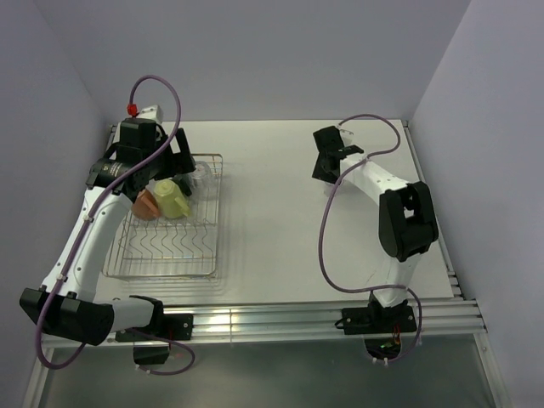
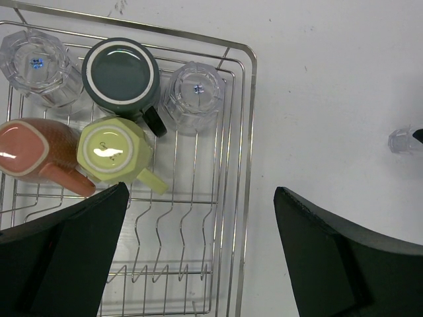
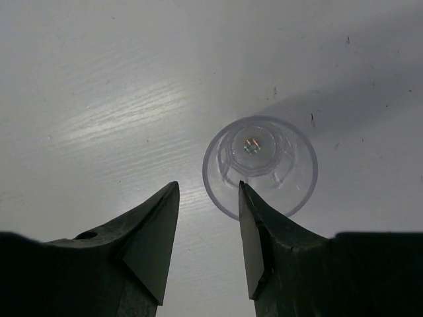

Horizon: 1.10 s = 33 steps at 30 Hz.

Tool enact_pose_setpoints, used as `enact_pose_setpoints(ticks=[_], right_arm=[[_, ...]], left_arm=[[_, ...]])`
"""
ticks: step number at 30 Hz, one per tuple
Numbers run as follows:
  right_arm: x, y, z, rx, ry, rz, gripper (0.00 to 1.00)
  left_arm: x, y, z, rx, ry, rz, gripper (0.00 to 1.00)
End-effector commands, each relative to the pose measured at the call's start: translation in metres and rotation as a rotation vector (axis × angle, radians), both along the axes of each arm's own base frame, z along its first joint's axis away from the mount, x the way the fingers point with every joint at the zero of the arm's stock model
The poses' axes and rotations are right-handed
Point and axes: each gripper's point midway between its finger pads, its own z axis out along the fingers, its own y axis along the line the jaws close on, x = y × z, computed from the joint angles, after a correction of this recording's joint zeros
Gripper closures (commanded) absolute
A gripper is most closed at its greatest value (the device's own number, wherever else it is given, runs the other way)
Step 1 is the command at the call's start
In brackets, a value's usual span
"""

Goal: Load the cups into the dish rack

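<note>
The silver wire dish rack (image 2: 250, 132) lies at the table's left (image 1: 212, 255). In its far end stand upside down two clear tumblers (image 2: 36, 66) (image 2: 195, 96), a black mug (image 2: 122, 79), an orange mug (image 2: 33, 148) and a yellow-green cup (image 2: 112, 150). My left gripper (image 2: 201, 191) hangs open and empty above the rack's right rim. A third clear tumbler (image 3: 260, 165) stands upright on the table, also at the left wrist view's right edge (image 2: 400, 140). My right gripper (image 3: 208, 185) is open above it; one fingertip (image 3: 246, 198) overlaps its near rim.
The rack's near rows of wavy prongs (image 2: 165, 264) hold nothing. White table (image 1: 272, 221) lies between the rack and the right arm. Walls close in the back and both sides.
</note>
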Motion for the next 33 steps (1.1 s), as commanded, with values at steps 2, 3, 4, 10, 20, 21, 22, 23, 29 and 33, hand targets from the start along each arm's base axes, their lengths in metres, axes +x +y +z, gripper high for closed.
enact_pose_setpoints(ticks=[2,3,4,10,20,21,22,23,29,33], right_arm=[[0.018,-0.009,0.009,-0.040,-0.028,-0.028,0.52],[0.019,-0.009,0.009,-0.040,-0.027,-0.029,0.53],[0.020,-0.009,0.005,-0.041,-0.019,-0.028,0.54],[0.020,-0.009,-0.003,-0.051,-0.001,-0.025,0.69],[0.013,-0.011,-0.002,-0.058,0.006,-0.009,1.00],[0.012,-0.011,0.000,-0.056,0.003,-0.005,1.00],[0.010,-0.009,0.007,-0.046,-0.011,0.004,1.00],[0.009,-0.005,0.010,-0.021,-0.015,0.017,1.00],[-0.005,0.036,0.059,0.208,-0.122,0.157,1.00],[-0.030,0.095,0.111,0.541,-0.232,0.345,1.00]], left_arm=[[0.001,-0.005,0.014,-0.018,-0.057,-0.020,0.01],[0.001,-0.004,0.014,-0.016,-0.056,-0.020,0.01],[0.001,-0.004,0.014,-0.016,-0.056,-0.020,0.01],[0.000,-0.003,0.013,-0.009,-0.054,-0.018,0.01],[0.000,-0.009,0.010,-0.031,-0.052,-0.038,0.01],[0.000,-0.010,0.009,-0.034,-0.050,-0.043,0.01],[0.001,-0.011,0.009,-0.040,-0.052,-0.047,0.01],[0.002,-0.013,0.009,-0.046,-0.055,-0.053,0.01],[-0.002,-0.032,0.011,-0.124,-0.069,-0.137,0.01],[-0.012,-0.059,0.015,-0.238,-0.086,-0.261,0.01]])
